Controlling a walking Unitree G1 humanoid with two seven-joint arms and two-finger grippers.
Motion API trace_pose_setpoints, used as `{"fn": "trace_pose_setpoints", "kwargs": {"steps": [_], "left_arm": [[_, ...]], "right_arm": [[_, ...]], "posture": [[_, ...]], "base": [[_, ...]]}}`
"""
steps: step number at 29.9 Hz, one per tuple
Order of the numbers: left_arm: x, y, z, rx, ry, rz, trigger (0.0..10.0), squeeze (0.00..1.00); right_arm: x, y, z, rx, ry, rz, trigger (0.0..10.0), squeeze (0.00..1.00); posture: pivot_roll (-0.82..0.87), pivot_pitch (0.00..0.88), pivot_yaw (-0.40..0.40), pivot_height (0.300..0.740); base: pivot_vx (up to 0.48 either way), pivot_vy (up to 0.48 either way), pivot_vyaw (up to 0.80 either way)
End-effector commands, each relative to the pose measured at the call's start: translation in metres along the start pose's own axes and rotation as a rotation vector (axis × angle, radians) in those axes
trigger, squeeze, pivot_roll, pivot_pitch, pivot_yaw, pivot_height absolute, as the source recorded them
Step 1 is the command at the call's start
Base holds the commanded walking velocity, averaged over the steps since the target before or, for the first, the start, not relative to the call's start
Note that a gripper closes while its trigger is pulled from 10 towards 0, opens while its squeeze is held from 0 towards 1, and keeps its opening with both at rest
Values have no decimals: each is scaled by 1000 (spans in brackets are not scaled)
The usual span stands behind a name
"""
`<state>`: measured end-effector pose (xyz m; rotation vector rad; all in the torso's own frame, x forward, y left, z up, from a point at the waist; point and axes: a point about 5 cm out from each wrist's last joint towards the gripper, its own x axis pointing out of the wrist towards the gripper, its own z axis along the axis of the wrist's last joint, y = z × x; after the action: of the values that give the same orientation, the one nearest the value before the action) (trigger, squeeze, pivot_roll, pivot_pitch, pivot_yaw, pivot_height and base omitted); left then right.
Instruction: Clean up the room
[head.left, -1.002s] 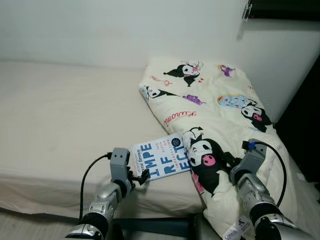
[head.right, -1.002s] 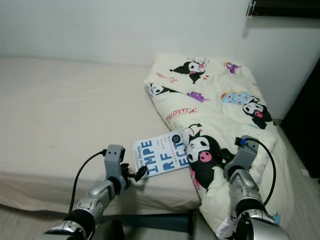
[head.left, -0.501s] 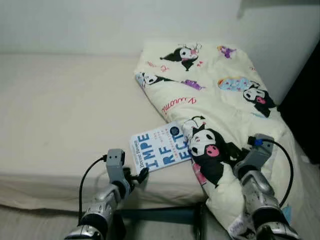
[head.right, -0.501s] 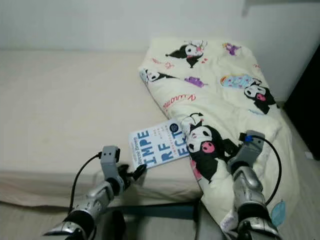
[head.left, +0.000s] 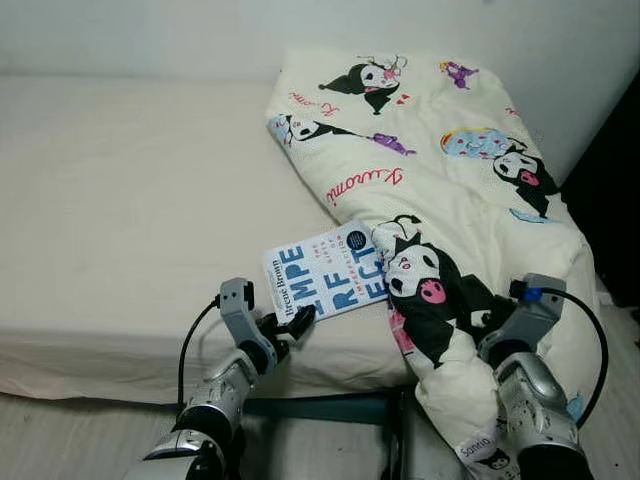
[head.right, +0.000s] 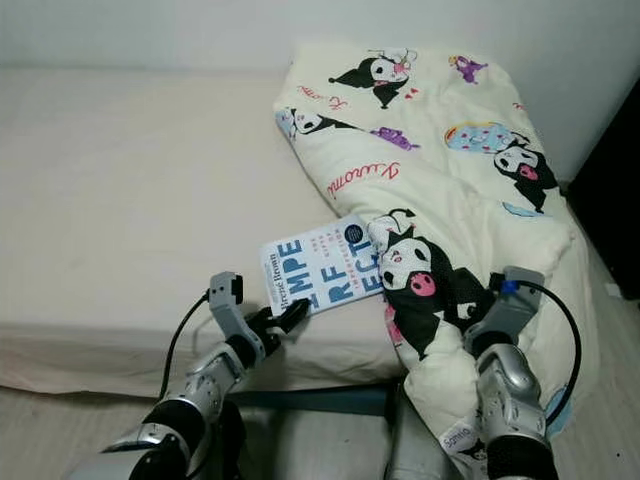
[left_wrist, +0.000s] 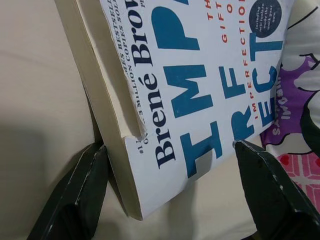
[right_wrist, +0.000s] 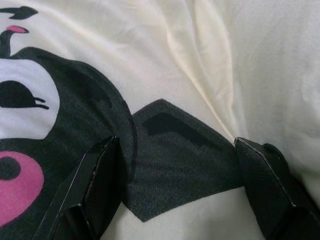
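Bed (head.left: 120, 200): cream sheet, spanning the scene from 9 to 12 o'clock, its near edge running across the lower part.

Quilt (head.left: 450, 190): cream, printed with black-and-white cartoon figures, lying from 1 o'clock down to 5 o'clock and hanging over the bed's near edge.

Book (head.left: 325, 282): white paperback with large blue lettering, flat on the sheet near the bed's edge, its right end touching or tucked under the quilt.

Left gripper (head.left: 292, 328): at 7 o'clock of the book, fingers (left_wrist: 80, 192) spread wide on either side of the book's near corner, grasping nothing.

Right gripper (right_wrist: 177, 185): at 5 o'clock, resting against the quilt's black print; fingers (right_wrist: 92, 187) released, spread apart over the fabric.
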<state>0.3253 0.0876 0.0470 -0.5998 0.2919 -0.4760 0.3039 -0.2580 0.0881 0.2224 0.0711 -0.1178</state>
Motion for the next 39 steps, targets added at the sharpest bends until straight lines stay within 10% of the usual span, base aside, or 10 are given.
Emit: {"fn": "trace_pose_setpoints", "kwargs": {"steps": [1, 15, 20, 28, 33, 39], "left_arm": [[2, -16, -30, -27, 124, -44, 0, 0], [-10, 4, -30, -154, 90, 13, 0, 0], [-7, 6, -5, -333, -43, -36, 0, 0], [-3, -6, 92, -495, -410, -325, 0, 0], [-35, -1, 209, -181, -735, -247, 0, 0], [-51, 4, 234, -79, -786, -169, 0, 0]], "right_arm": [[-9, -4, -19, 29, 81, -31, 10000, 0], [-5, -11, 2, 50, 25, -64, 10000, 0], [0, -11, 11, 70, -8, -68, 10000, 0], [9, -22, 56, 212, -182, -66, 10000, 0], [8, -42, 102, 272, -354, -55, 10000, 0], [6, -51, 103, 266, -358, -93, 10000, 0]], "posture": [[-211, 290, 31, 381], [-191, 239, 32, 381], [-183, 205, 36, 381], [-179, 142, 35, 381], [-163, 81, 28, 381], [-163, 57, 28, 381]], "base": [[0, 0, 0], [0, 0, 0], [0, 0, 0], [0, 0, 0], [0, 0, 0], [0, 0, 0]]}}
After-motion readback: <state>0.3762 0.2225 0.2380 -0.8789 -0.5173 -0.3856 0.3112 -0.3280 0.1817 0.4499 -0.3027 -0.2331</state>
